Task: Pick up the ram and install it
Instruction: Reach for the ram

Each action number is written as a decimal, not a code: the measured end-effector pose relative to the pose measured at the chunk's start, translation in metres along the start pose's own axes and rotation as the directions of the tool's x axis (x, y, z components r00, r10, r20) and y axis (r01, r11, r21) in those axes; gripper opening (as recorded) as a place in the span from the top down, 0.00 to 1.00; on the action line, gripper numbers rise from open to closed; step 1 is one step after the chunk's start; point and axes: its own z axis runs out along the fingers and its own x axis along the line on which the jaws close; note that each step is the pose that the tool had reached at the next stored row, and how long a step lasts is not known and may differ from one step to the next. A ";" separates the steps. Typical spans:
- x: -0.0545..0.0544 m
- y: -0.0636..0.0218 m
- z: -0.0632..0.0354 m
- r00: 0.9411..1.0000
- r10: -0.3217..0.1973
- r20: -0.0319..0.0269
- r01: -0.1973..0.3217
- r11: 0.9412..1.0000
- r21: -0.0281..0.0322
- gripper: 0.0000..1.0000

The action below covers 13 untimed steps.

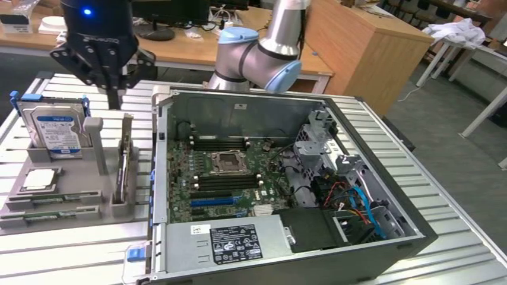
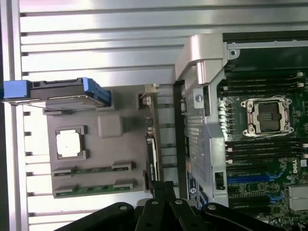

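Observation:
Two long green ram sticks (image 1: pixel 54 199) (image 2: pixel 91 170) stand on edge in the front slots of a grey holder tray (image 1: pixel 71 228) (image 2: pixel 110 126) at the exterior view's left. My black gripper (image 1: pixel 116 94) (image 2: pixel 163 188) hangs shut and empty above the tray's rear, over the upright card (image 1: pixel 125 163) (image 2: pixel 151 154), well above the ram. The open computer case (image 1: pixel 412 237) lies beside the tray with its motherboard (image 1: pixel 230 172) (image 2: pixel 262 159) exposed. Black memory slots (image 1: pixel 218 144) (image 2: pixel 262 84) flank the bare processor socket (image 1: pixel 228 159) (image 2: pixel 267 117).
On the tray a silver hard drive (image 1: pixel 56 127) (image 2: pixel 67 91) with a blue label stands at the back, and a square silver processor chip (image 1: pixel 40 178) (image 2: pixel 68 143) lies mid-tray. The case holds a power supply (image 1: pixel 234 243) and cables (image 1: pixel 357 202). Everything rests on a ribbed metal table (image 1: pixel 71 261).

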 end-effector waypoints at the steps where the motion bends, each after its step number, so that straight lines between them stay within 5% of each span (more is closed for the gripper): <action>1: 0.003 -0.0002 -0.0001 1.000 0.000 0.000 0.000 1.000 0.000 0.89; 13: 0.040 -0.0030 -0.0009 1.000 0.000 0.000 0.000 1.000 0.000 0.89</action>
